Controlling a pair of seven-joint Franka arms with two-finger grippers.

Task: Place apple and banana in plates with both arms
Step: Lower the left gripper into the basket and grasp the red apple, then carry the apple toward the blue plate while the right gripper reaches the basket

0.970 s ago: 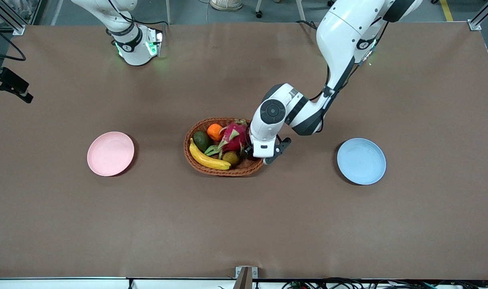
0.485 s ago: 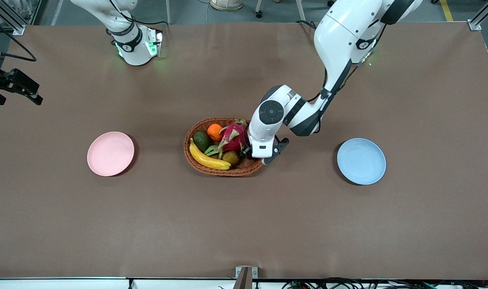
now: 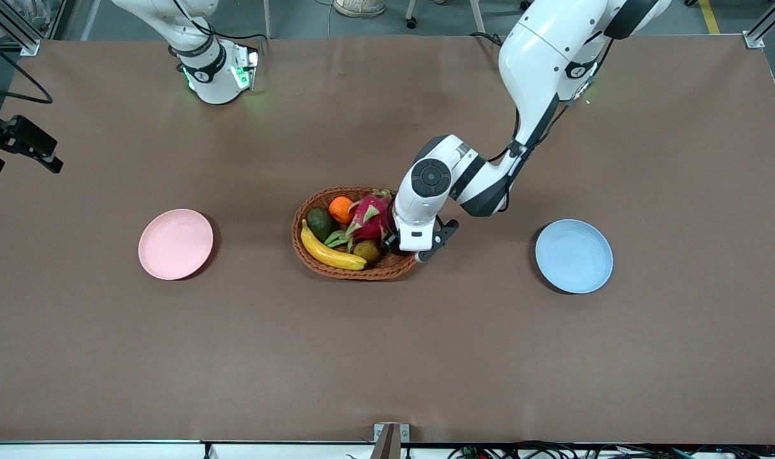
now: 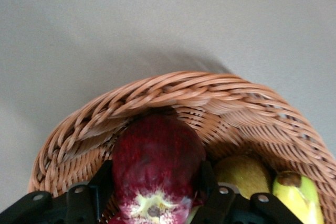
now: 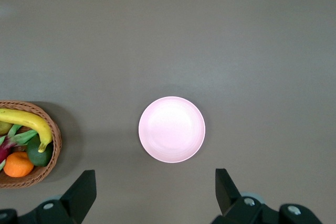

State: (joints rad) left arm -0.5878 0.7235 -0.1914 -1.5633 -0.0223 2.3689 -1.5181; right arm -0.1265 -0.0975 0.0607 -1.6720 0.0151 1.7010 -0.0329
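At the centre of the front view, the left gripper (image 4: 155, 203) reaches down into the wicker basket (image 3: 352, 271) at the end toward the left arm, hidden there under the arm's white wrist. Its own wrist view shows the two black fingers (image 4: 94, 195) pressed against either side of the apple (image 4: 157, 166), dark red with a pale spot at its top; the fruit sits against the woven wall, and whether it has left the basket floor is hard to judge. A kiwi (image 4: 241, 171) lies just beside it.

The banana (image 3: 328, 250) lies along the basket edge nearer the front camera, with an avocado (image 3: 320, 221), an orange (image 3: 341, 209) and a pink dragon fruit (image 3: 371, 217) packed above it in the frame.

The pink plate (image 3: 175, 244) rests on the brown desk (image 3: 387, 357) at middle left of the front view, toward the right arm's end; the blue plate (image 3: 574, 256) rests at middle right, toward the left arm's end. Both are well apart from the basket and hold nothing.

The right gripper (image 5: 152, 195) hangs at the far left edge of the front view, above the pink plate in the frame, on the move. In its wrist view the fingers (image 5: 81, 190) stand wide apart with nothing between them, looking down on the pink plate.
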